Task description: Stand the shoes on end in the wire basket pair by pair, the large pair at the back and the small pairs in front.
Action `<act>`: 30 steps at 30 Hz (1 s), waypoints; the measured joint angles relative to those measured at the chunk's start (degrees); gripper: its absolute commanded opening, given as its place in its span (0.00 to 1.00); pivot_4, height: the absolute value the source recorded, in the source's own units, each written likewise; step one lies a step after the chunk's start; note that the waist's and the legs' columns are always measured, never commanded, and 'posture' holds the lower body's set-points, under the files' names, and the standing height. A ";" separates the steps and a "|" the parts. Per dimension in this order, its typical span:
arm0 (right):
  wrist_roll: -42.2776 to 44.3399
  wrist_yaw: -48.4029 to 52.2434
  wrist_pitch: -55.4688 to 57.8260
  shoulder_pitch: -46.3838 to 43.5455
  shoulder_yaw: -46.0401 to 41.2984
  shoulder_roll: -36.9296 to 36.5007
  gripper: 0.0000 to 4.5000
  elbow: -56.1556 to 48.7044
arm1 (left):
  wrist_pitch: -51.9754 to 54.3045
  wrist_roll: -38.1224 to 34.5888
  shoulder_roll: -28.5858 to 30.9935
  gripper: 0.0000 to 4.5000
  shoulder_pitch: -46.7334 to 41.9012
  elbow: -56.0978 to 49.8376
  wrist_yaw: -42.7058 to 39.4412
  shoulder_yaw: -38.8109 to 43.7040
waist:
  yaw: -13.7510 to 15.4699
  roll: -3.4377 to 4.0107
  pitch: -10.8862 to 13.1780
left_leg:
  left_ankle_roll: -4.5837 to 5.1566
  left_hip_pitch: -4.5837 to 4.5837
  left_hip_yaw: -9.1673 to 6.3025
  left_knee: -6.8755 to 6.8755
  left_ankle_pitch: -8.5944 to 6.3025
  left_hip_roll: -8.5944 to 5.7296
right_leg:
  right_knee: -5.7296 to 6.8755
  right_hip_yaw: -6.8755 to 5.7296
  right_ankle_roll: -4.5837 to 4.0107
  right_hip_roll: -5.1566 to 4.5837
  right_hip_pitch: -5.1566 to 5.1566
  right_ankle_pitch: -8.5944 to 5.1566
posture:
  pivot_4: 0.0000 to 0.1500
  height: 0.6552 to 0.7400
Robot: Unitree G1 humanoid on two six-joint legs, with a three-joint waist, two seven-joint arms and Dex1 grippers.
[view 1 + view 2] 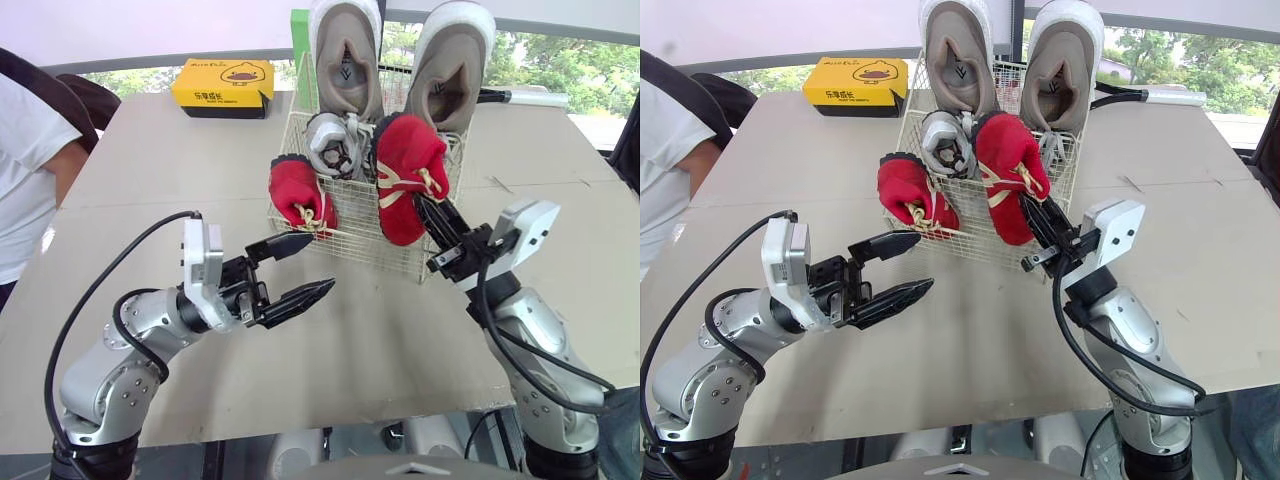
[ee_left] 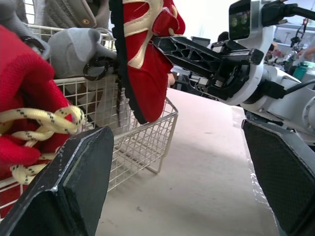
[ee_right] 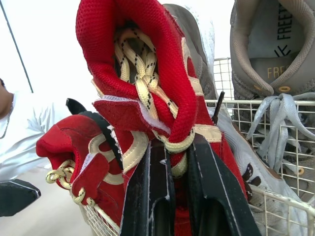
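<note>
A wire basket [image 1: 352,244] stands at the table's middle back. Two large taupe shoes [image 1: 345,60] stand on end at its rear, and a small grey shoe [image 1: 333,145] sits in front of them. One small red shoe [image 1: 300,192] is at the front left corner. My right gripper [image 1: 425,210] is shut on the other red shoe [image 3: 142,64], which is tilted toe down over the front right rim. My left gripper [image 1: 320,264] is open just in front of the basket, below the left red shoe, holding nothing.
A yellow shoebox [image 1: 222,85] lies at the back left of the cardboard-covered table [image 1: 400,330]. A person in a white shirt [image 1: 25,170] stands at the left edge. A green object [image 1: 299,40] rises behind the basket.
</note>
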 measured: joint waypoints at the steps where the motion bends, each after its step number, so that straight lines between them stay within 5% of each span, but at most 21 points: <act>1: -1.32 -0.20 -0.63 -0.16 0.24 -0.12 0.01 0.38 | 0.00 0.00 0.00 1.00 -0.02 0.00 0.00 -0.02 | -0.01 0.00 0.00 | 0.00 0.00 0.00 0.00 0.00 0.00 | 0.00 0.00 0.00 0.00 0.00 0.00 | 1.00 1.00; 15: -13.96 -2.11 -18.25 -1.25 4.89 5.37 0.01 11.64 | 0.18 -0.12 0.10 1.00 -1.12 -1.30 2.72 -1.65 | 0.05 -0.05 -0.03 | 0.00 0.01 0.00 0.01 0.00 0.00 | -0.01 0.03 0.00 -0.04 0.02 0.00 | 1.00 1.00; 30: -26.41 -7.30 -21.22 1.14 10.01 7.85 0.01 12.67 | 1.51 -1.01 0.11 1.00 1.26 -9.78 9.62 -3.80 | 0.10 -0.09 -0.09 | -0.04 0.00 -0.01 0.00 0.00 0.00 | -0.02 0.02 0.00 -0.13 0.02 0.00 | 1.00 1.00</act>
